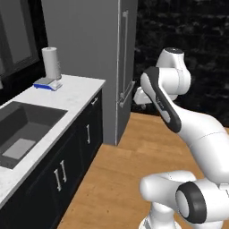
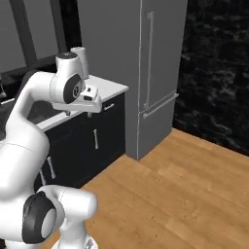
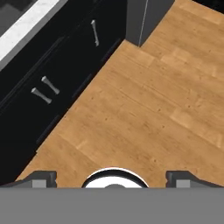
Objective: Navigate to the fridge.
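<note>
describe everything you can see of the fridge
The tall matte-grey slab-fronted fridge stands upright on the wooden plank floor, rising well above the white marble counter, at whose end it sits, against the black cabinets. Its doors look shut. A long vertical grey bar handle runs down the upper door, and a horizontal bar handle crosses the lower drawer. A dark stone-look wall lies beyond it.

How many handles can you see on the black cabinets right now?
3 in the hand view: a pair side by side on two adjoining doors, and a single one on the door nearer the fridge. More along the counter may be out of frame.
</note>
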